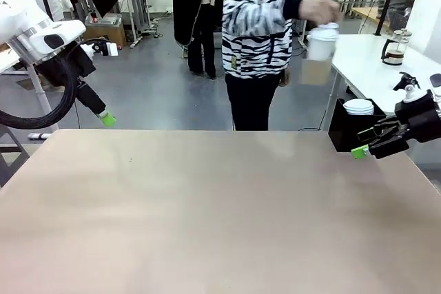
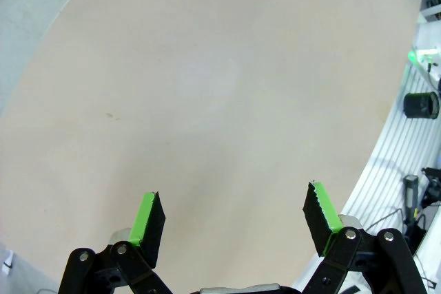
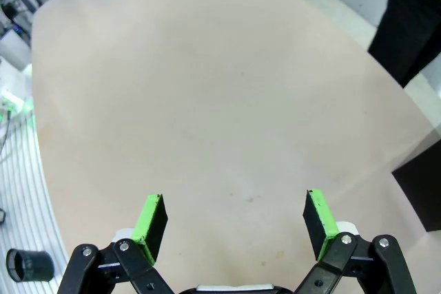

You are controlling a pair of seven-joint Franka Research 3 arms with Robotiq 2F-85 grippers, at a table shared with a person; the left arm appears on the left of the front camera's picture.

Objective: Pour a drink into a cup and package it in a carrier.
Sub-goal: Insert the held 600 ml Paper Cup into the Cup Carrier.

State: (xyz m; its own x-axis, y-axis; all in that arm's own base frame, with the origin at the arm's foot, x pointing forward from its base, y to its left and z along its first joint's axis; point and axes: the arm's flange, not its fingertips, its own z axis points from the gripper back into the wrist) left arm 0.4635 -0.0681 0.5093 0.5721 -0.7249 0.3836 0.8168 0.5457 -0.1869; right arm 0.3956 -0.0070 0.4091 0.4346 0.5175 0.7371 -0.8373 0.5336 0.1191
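A beige counter [image 1: 207, 204] is lying bare before a workshop floor. Beyond its far edge, a person's hand [image 1: 320, 10] is holding the lidded white cup [image 1: 321, 43] in the air, well apart from both arms. The left gripper [image 2: 233, 219] and right gripper [image 3: 234, 217] are hovering over the counter, jaws standing wide and holding nothing. A black box [image 1: 344, 129] is standing at the far right corner.
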